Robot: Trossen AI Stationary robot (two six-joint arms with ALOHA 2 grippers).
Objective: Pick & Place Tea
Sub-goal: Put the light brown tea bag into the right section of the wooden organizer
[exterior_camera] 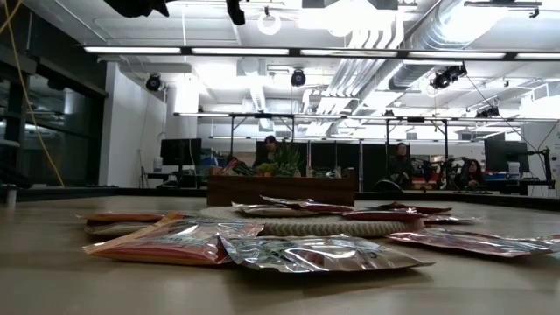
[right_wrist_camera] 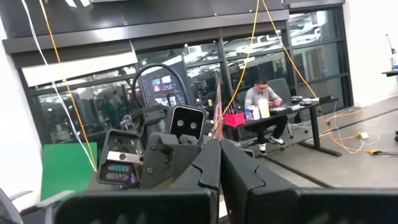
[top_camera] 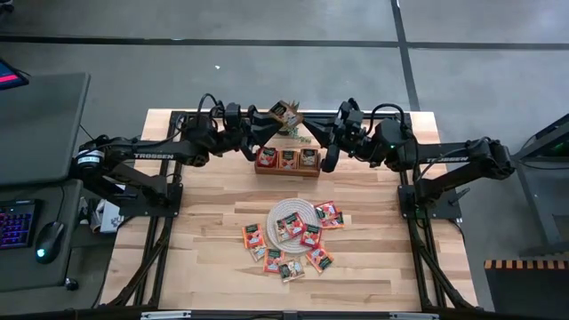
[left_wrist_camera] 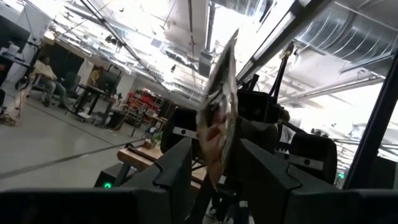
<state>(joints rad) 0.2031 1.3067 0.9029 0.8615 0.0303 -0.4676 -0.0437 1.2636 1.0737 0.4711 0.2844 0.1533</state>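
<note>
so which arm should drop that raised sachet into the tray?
Left, probably. The left gripper is still part open around the tea sachet above the wooden tray. The right gripper looks shut on the same sachet's edge, so it should release once the left has closed.

1. Held sachet [left_wrist_camera: 219, 106]: in the left wrist view it shows edge-on and blurred, so its print is unreadable; its lower end is hidden between the fingers [left_wrist_camera: 177, 168].
2. Wooden tray [top_camera: 287, 161]: the arms cover its far edge in the high view; its compartments hold tea sachets.
3. Low view: both grippers are cut off by the upper edge. The tray [exterior_camera: 282, 189] is partly hidden behind the sachets [exterior_camera: 254, 245].
4. Right wrist view: the sachet [right_wrist_camera: 218, 121] shows only as a thin sliver.
</note>
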